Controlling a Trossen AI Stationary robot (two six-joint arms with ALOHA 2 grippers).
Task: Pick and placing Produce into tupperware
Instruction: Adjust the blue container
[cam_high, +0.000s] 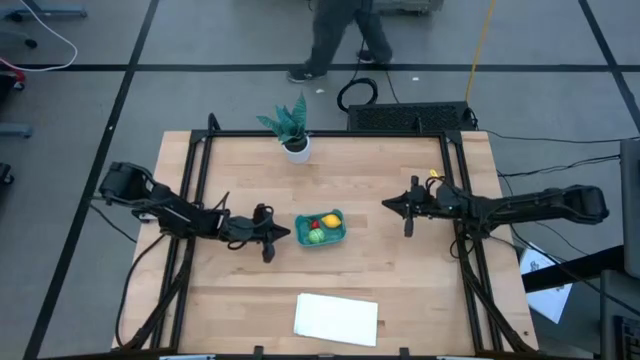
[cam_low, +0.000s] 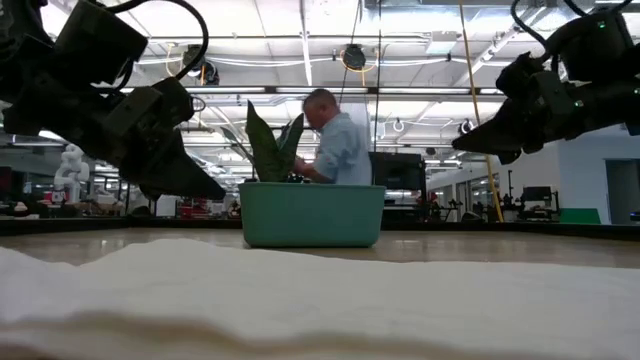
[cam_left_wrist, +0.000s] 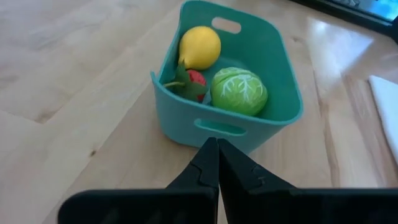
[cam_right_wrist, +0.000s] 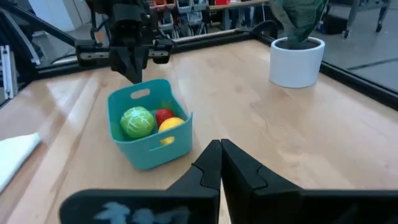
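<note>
The teal tupperware (cam_high: 321, 228) stands at the table's middle, its bottom on the wood. Inside it lie the produce pieces: a yellow lemon (cam_left_wrist: 199, 46), a red strawberry (cam_left_wrist: 195, 81) and a round green piece (cam_left_wrist: 240, 91). My left gripper (cam_high: 285, 235) is shut and hangs just left of the tupperware, pointing at its short wall with nothing in it. To the right of the tupperware, some way off, my right gripper (cam_high: 388, 204) is shut too and holds nothing. Both hang above the table in the low view.
A potted green plant in a white pot (cam_high: 295, 140) stands at the table's far edge. A flat white sheet (cam_high: 336, 318) lies near the front edge. A person (cam_high: 335, 40) stands on the floor beyond the table. Bare wood lies between the tupperware and my right gripper.
</note>
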